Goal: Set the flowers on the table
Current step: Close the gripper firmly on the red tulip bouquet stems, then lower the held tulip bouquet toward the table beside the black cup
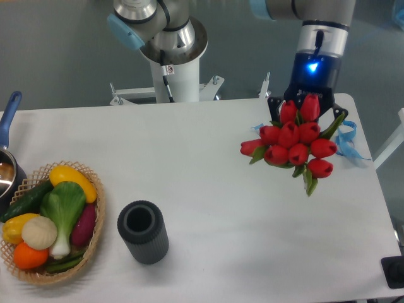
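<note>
Flowers (295, 142) hang over the right end of the table (208, 189), heads turned toward the camera so that the stems are hidden behind the blooms. The bunch looks light and soft; the petals and leaves would likely bruise or bend under pressure, so the tied stems are judged the proper place to take hold. The gripper (304, 105) sits directly behind the upper blooms, its dark fingers showing on either side of them. It appears to be pinching the bunch, though the contact point is hidden. A blue ribbon (346, 140) lies just right of the flowers. A dark cylindrical cup (143, 231) and a wicker basket (95, 221) of vegetables stand well apart to the left.
</note>
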You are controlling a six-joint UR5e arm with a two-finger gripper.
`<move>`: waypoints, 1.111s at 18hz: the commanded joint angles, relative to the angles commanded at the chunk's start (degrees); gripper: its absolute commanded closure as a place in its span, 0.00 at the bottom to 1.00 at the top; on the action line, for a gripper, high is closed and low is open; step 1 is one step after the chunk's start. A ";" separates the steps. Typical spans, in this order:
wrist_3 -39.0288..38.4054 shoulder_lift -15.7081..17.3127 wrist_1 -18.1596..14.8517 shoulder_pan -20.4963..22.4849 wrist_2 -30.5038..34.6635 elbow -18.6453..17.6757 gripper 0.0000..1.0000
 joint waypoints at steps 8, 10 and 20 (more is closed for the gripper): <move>8.16 -1.14 -5.45 -6.50 19.77 -0.62 0.65; 9.93 -2.80 -6.86 -8.52 25.57 -0.79 0.65; 10.73 -14.66 -8.01 -18.02 45.81 -0.71 0.65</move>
